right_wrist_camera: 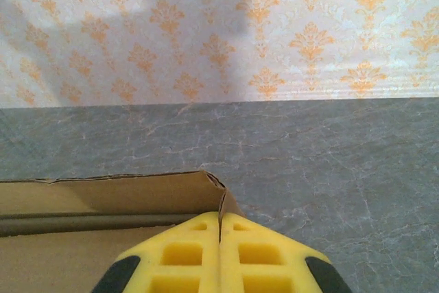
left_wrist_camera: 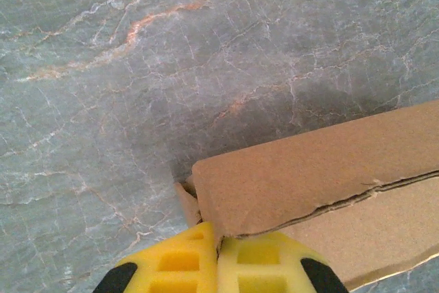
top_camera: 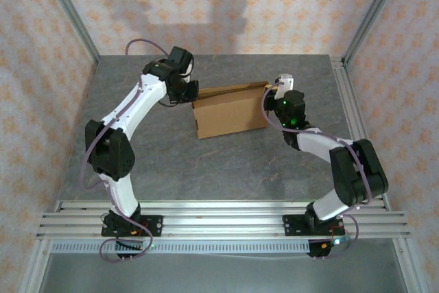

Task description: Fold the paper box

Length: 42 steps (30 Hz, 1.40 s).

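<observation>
On the grey marbled counter [top_camera: 206, 162]: paper box [top_camera: 230, 111], plain brown cardboard, wide face upright on the near side, narrow flap along its top edge; at the box's top left corner, left pincer [top_camera: 190, 92], yellow fingers [left_wrist_camera: 178, 262] pressed together, thin cardboard edge caught in the seam between them; running right from that pinch, a flap with a ragged edge, a second panel beneath it; at the box's top right corner, right pincer [top_camera: 269, 98], likewise closed, pinching the upstanding corner of cardboard; beyond the box, more bare counter, then an orange-patterned wall [right_wrist_camera: 219, 25]; bottom edge of the box on the counter, apart from both pincers.
</observation>
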Each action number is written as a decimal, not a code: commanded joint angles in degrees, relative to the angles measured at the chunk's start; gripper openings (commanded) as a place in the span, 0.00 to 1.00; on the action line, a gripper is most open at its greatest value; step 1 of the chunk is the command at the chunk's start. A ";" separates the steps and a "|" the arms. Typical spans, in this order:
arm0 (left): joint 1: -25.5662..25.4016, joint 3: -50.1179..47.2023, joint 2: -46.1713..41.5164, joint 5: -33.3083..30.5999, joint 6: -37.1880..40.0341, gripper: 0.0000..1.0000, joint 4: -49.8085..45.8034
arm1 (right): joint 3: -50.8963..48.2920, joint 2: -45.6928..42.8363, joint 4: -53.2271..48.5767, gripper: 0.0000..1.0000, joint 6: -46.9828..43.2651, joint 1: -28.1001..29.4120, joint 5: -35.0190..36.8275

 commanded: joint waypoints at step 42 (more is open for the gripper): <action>-3.99 -16.41 -12.28 -10.37 -8.23 0.49 9.01 | -10.60 4.98 17.88 0.00 -7.35 1.51 -1.35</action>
